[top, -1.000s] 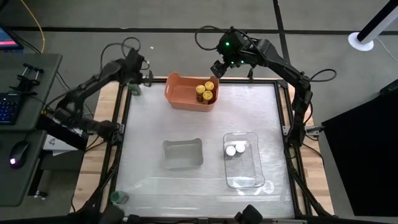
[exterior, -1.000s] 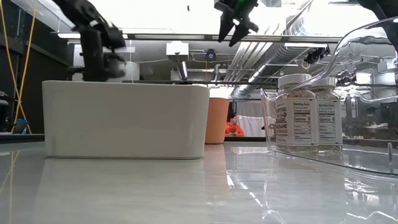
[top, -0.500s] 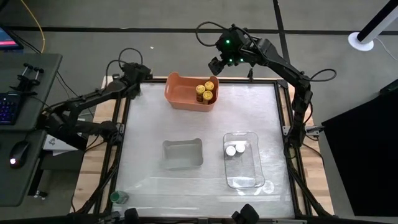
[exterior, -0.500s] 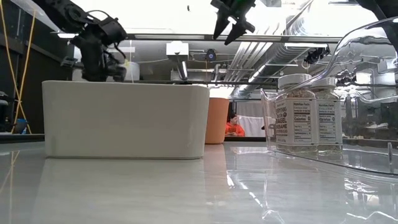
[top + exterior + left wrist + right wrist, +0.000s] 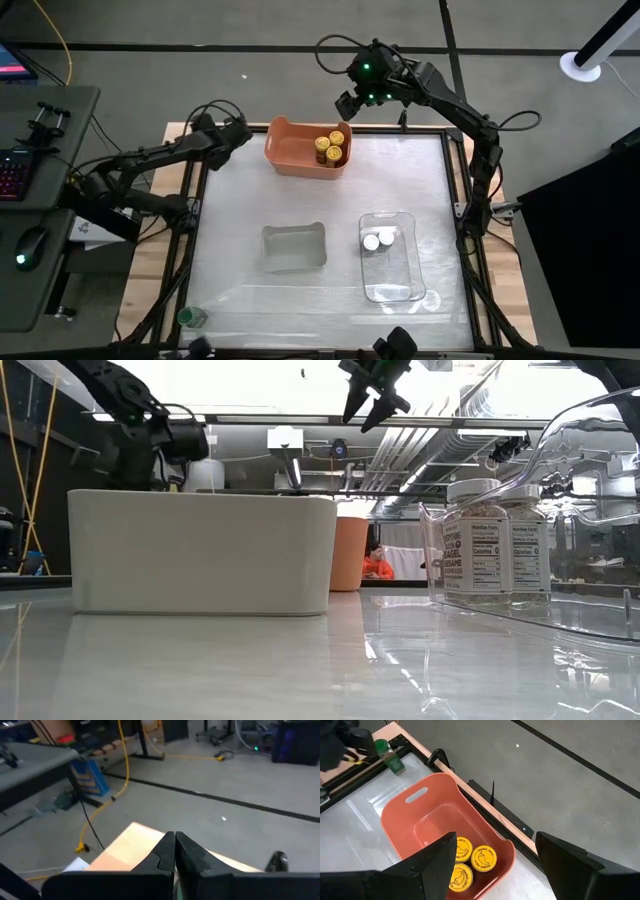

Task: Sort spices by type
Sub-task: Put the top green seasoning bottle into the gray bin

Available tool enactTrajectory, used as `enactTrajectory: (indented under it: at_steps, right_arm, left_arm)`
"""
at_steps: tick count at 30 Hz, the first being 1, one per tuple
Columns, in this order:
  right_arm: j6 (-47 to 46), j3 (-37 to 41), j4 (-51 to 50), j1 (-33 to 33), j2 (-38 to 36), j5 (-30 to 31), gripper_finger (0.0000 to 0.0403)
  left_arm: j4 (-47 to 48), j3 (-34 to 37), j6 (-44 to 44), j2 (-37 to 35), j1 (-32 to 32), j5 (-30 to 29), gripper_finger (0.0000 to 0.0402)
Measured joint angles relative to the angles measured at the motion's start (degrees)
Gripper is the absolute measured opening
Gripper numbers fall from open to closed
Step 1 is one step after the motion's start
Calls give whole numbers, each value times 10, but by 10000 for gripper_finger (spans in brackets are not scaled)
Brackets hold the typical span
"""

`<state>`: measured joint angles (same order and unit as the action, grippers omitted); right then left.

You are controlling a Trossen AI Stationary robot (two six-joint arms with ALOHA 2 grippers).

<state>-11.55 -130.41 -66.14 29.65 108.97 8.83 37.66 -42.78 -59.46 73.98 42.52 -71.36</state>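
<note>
On the tabletop point(image 5: 320, 280), upper centre, yellow-capped spices point(image 5: 331, 147) stand at the right end of the orange bin point(image 5: 290, 150); right tool point(image 5: 352, 104) spread apart above, left tool point(image 5: 238, 131) pressed together.

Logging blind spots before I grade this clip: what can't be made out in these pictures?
- Grey tray, low view: its near wall hides whatever is inside.
- Yellow-capped jars, high view: labels too small to read; the right wrist view shows only the caps.
- Orange bin, low view: mostly behind the grey tray.
- Green-capped jar, high view: too small to identify.
- Left claw, left wrist view: its shut fingers block the table below.
</note>
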Motion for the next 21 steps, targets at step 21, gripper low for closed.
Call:
enactTrajectory:
  at_steps: [21]
  right_arm:
    - [-4, 0, -9, 0, 0, -3, 268]
  left_arm:
    - [-32, 0, -55, 111, 45, -37, 0]
